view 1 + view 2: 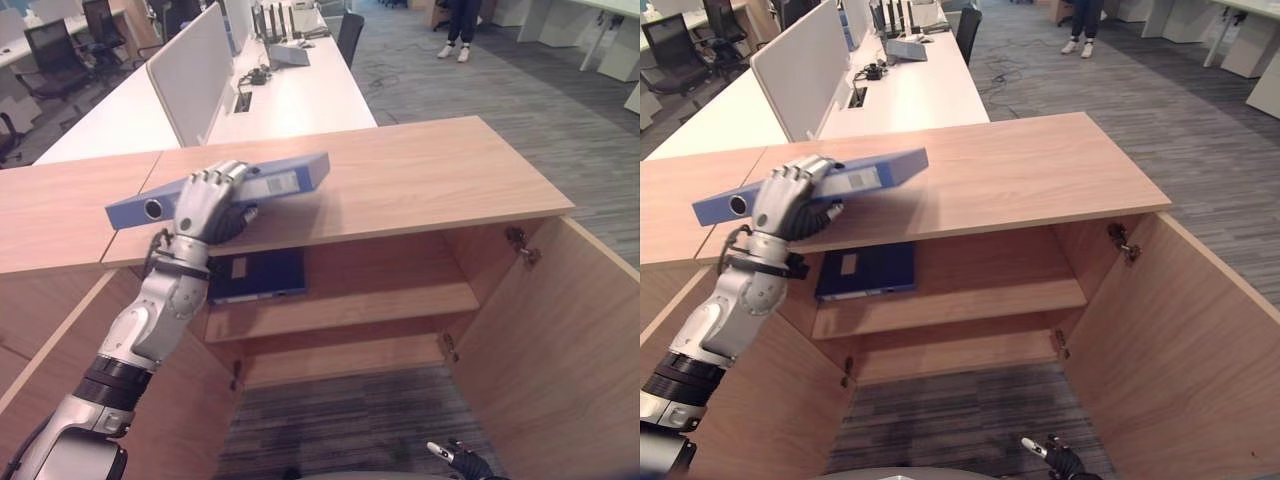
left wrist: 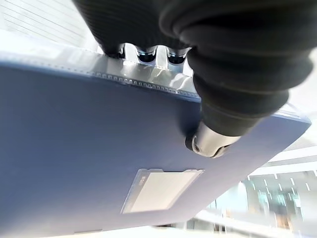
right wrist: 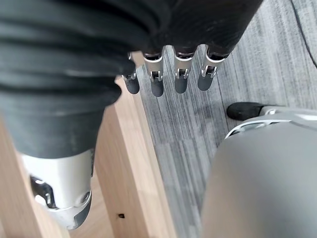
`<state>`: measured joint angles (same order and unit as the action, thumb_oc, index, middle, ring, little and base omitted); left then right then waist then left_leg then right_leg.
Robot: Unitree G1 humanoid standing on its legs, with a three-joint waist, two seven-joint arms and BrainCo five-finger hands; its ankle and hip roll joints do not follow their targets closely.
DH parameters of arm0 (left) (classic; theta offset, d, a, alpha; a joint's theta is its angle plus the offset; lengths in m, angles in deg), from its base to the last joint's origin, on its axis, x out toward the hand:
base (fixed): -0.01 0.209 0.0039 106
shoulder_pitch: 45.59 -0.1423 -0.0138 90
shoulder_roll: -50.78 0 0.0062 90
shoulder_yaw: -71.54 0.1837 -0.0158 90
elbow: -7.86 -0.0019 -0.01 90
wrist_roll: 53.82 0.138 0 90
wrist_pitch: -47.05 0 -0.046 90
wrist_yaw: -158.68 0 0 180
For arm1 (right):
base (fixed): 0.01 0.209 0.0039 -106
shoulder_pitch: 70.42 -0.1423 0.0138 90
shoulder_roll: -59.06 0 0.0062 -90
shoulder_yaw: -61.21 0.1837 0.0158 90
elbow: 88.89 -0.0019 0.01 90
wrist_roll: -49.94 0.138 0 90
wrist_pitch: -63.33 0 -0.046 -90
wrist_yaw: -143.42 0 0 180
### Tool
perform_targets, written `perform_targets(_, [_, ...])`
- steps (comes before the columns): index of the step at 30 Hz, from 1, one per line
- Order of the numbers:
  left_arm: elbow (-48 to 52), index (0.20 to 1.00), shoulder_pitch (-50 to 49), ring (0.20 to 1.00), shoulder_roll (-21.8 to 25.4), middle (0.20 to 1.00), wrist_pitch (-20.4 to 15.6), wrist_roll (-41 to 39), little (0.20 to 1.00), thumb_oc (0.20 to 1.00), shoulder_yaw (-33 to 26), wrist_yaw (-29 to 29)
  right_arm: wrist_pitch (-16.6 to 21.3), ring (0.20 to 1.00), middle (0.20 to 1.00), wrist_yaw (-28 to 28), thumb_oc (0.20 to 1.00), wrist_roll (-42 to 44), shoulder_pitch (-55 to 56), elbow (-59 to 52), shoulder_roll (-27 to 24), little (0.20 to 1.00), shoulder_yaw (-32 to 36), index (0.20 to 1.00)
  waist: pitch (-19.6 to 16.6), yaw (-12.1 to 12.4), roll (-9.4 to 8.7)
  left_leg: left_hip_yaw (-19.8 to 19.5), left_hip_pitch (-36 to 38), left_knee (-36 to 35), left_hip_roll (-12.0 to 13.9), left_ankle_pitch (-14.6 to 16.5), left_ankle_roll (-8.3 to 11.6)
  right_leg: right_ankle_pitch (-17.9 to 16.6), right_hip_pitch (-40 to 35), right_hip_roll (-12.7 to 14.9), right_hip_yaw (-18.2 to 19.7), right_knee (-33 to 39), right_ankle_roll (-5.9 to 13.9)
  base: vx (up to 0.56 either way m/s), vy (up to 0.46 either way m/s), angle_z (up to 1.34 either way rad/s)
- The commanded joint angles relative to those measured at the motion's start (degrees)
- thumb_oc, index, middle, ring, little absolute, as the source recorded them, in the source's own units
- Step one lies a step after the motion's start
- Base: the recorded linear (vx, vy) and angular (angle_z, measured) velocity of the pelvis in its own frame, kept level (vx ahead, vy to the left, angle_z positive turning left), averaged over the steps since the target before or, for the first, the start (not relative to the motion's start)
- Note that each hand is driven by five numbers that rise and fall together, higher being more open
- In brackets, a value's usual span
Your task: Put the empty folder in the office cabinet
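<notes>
Left eye view: the left hand (image 1: 208,198) has its fingers curled over the spine of a light blue, flat lever-arch folder (image 1: 290,179), holding it tilted just above the wooden surface (image 1: 420,170) that tops the open office cabinet (image 1: 520,320). To do this step well, I'd judge the folder should clear the front edge, then come down and go in level onto a shelf without clipping the door.

Right eye view: inside the cabinet, a dark blue folder (image 1: 867,270) lies flat at the left end of the upper wooden shelf (image 1: 980,300); the rest of that shelf and the lower one look bare. The right hand (image 1: 1055,458) hangs low near the floor.

Left wrist view: the thumb presses the folder's blue cover while the fingers wrap its edge, a firm clasp.

Right wrist view: the right hand's fingers hang straight and relaxed, holding nothing, beside the cabinet's wooden door edge (image 3: 130,163).
</notes>
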<state>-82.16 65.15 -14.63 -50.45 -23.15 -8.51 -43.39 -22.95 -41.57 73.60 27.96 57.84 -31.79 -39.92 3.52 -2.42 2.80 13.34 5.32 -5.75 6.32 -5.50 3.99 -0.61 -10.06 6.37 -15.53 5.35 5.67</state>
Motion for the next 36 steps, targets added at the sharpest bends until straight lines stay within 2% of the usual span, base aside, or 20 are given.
perform_targets(1, [0.17, 0.200, 11.91, 0.200, 1.62, 0.200, -1.99, -7.99, 0.200, 0.200, -4.24, -3.70, 0.80, 1.000, 1.000, -0.37, 1.000, 2.22, -3.99, 0.76, 1.38, 1.000, -0.85, 1.000, 1.20, 1.08, -1.84, -2.54, 4.59, 0.75, 0.96, 6.09, 3.41, 2.32, -2.26, 2.74, 2.92, -0.52, 3.61, 0.00, -0.006, 0.04])
perform_targets(10, [8.20, 0.200, 12.02, 0.200, 1.52, 0.200, -7.33, -25.42, 0.200, 0.200, -10.13, -2.28, 0.42, 1.000, 1.000, -1.25, 1.000, 2.21, -5.36, 0.54, 1.59, 1.000, -1.82, 1.000, 1.08, 2.06, -1.36, -3.49, 4.19, 0.75, 0.84, 5.71, 3.39, 2.25, -2.41, 2.88, 2.19, -0.60, 3.53, 0.00, -0.009, 0.04])
perform_targets(14, [12.04, 0.200, 10.46, 0.200, 1.19, 0.200, -9.78, -32.77, 0.200, 0.200, -11.96, 0.60, 0.27, 1.000, 1.000, -1.48, 1.000, 2.55, -5.88, 0.98, 1.74, 1.000, -1.70, 1.000, 1.01, 2.51, -1.29, -3.84, 4.00, 0.75, 0.76, 5.66, 3.38, 2.26, -2.51, 2.89, 1.94, -0.54, 3.45, 0.00, -0.006, 0.02])
perform_targets(15, [14.36, 0.200, 9.36, 0.200, 0.63, 0.200, -11.11, -38.46, 0.200, 0.200, -12.72, 2.93, 0.07, 1.000, 1.000, -1.57, 1.000, 2.81, -6.24, 1.14, 1.83, 1.000, -1.47, 1.000, 1.09, 2.85, -1.24, -4.11, 3.88, 0.75, 0.66, 5.57, 3.35, 2.23, -2.59, 2.92, 1.71, -0.53, 3.38, 0.00, 0.000, 0.00])
perform_targets(18, [17.55, 0.200, 7.10, 0.200, 0.10, 0.200, -12.40, -46.26, 0.200, 0.200, -13.50, 7.23, -0.19, 1.000, 1.000, -1.89, 1.000, 2.74, -6.64, 1.04, 1.72, 1.000, -1.27, 1.000, 1.14, 3.38, -1.13, -4.64, 3.75, 0.75, 0.56, 5.58, 3.31, 2.23, -2.80, 3.01, 1.39, -0.52, 3.27, -0.02, -0.007, 0.12])
perform_targets(28, [23.05, 0.200, 1.87, 0.200, -1.77, 0.200, -14.13, -64.06, 0.200, 0.200, -16.35, 14.60, -0.80, 1.000, 1.000, -2.55, 1.000, 2.08, -7.84, 1.87, 1.97, 1.000, -2.10, 1.000, 1.43, 4.88, -1.02, -5.89, 3.25, 0.75, 0.38, 5.34, 3.29, 2.34, -3.25, 3.11, 0.49, -0.43, 3.08, 0.00, -0.002, 0.04])
perform_targets(31, [23.38, 0.200, 0.47, 0.200, -2.08, 0.200, -14.10, -68.33, 0.200, 0.200, -16.81, 16.80, -0.83, 1.000, 1.000, -2.61, 1.000, 1.84, -8.13, 2.24, 1.93, 1.000, -2.15, 1.000, 1.47, 5.04, -1.00, -6.08, 3.15, 0.75, 0.35, 5.33, 3.28, 2.30, -3.29, 3.16, 0.42, -0.42, 3.05, -0.01, -0.001, 0.06])
perform_targets(32, [23.35, 0.200, -1.82, 0.200, -1.66, 0.200, -13.62, -73.35, 0.200, 0.200, -17.17, 19.35, -1.05, 1.000, 1.000, -2.81, 1.000, 1.31, -8.44, 2.79, 1.88, 1.000, -2.24, 1.000, 1.67, 5.46, -0.83, -6.33, 3.04, 0.75, 0.32, 5.30, 3.24, 2.24, -3.29, 3.14, 0.26, -0.47, 2.98, -0.01, 0.000, 0.10])
perform_targets(36, [22.51, 0.200, -4.39, 0.200, -0.54, 0.200, -12.43, -78.90, 0.200, 0.200, -17.24, 22.03, -1.20, 1.000, 1.000, -2.96, 1.000, 0.82, -8.70, 3.20, 1.66, 1.000, -2.17, 1.000, 1.78, 5.73, -0.67, -6.44, 2.98, 0.75, 0.29, 5.23, 3.19, 2.21, -3.46, 3.11, 0.11, -0.47, 2.93, -0.01, 0.002, 0.06])
